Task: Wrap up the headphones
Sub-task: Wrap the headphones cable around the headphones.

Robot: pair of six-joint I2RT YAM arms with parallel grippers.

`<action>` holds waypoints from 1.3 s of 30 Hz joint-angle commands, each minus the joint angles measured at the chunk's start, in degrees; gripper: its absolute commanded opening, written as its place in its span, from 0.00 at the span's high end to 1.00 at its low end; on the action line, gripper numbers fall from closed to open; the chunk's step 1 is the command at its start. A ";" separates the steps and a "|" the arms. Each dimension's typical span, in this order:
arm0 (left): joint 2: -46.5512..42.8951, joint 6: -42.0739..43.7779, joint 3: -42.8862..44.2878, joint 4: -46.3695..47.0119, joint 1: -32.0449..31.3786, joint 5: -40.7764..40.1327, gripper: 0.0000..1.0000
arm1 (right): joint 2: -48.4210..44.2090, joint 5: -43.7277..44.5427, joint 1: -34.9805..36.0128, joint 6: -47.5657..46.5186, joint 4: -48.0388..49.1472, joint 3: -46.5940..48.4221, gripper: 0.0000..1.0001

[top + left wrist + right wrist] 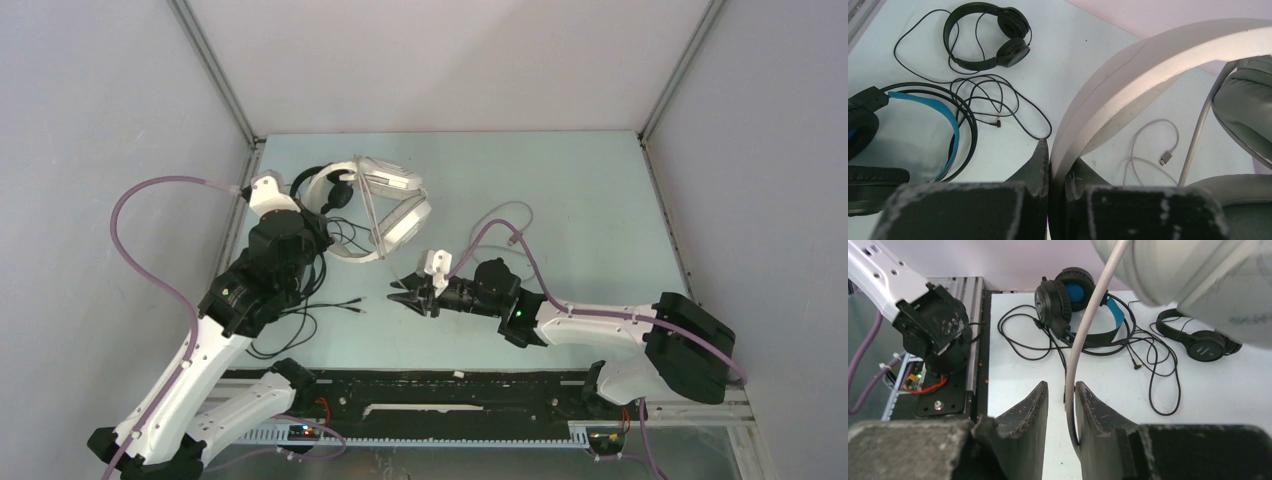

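My left gripper [1058,156] is shut on the white headphones' headband [1148,65] and holds it off the table; two grey ear cushions hang at the right. From the white headphones [392,208] the pale cable [1088,325] drops between the fingers of my right gripper [1062,390]. That gripper is open, and the cable rests only against its right finger [1098,415]. The pale cable's plug end [1166,159] lies on the table. The slim black headphones [993,35] and the bulkier blue-lined headphones [908,130] lie flat, their black cables tangled together.
Loose black cable loops [330,300] spread over the table in front of the left arm. A grey wall [120,120] stands close on the left and a metal rail [973,340] runs along the table's near edge. My right gripper [402,298] is well above the table near the middle.
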 commanded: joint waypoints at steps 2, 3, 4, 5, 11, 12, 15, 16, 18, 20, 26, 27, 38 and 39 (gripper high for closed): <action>-1.91 -4.72 4.97 5.31 0.51 1.80 1.00 | 2.23 -0.57 0.24 -3.28 15.96 -4.43 0.70; -1.90 -4.81 5.03 5.28 0.50 2.00 1.00 | 2.68 -0.97 0.18 -3.63 16.23 -4.56 0.69; -2.03 -4.96 5.14 5.25 0.50 2.43 1.00 | 3.22 -1.28 0.06 -3.94 16.59 -4.65 0.69; -2.05 -5.04 5.27 5.23 0.50 2.82 1.00 | 3.83 -1.70 -0.09 -4.14 17.18 -4.81 0.68; -2.16 -5.03 6.04 4.94 0.52 4.14 1.00 | 7.52 -4.36 -1.79 -4.07 21.26 -5.58 0.63; -2.26 -5.08 5.98 4.95 0.50 4.34 1.00 | 8.24 -4.58 -2.14 -4.04 21.70 -5.58 0.62; -2.32 -5.36 6.04 5.07 0.52 5.22 1.00 | 10.70 -4.48 -3.13 -3.56 24.01 -6.02 0.61; -2.32 -5.46 6.17 5.07 0.53 5.54 1.00 | 11.63 -4.46 -3.47 -3.32 25.03 -6.29 0.61; -2.34 -5.64 6.37 5.13 0.50 6.03 1.00 | 13.76 -4.53 -4.01 -2.69 27.86 -6.94 0.62; -2.40 -5.65 6.63 5.13 0.50 6.53 1.00 | 15.59 -4.38 -4.48 -2.18 30.04 -7.64 0.62; -2.73 -5.89 7.26 4.96 0.59 7.31 1.00 | 19.32 -2.07 -5.57 -0.28 35.74 -10.73 0.66; -2.79 -6.10 7.27 5.01 0.65 7.76 1.00 | 19.81 -1.74 -5.84 0.13 36.46 -11.25 0.67; -4.35 -9.76 7.63 6.96 3.52 16.74 1.00 | 26.78 2.36 -8.43 2.39 42.04 -12.53 0.79; -4.68 -10.51 7.50 7.16 4.03 17.71 1.00 | 26.99 2.40 -8.67 2.68 42.24 -12.53 0.82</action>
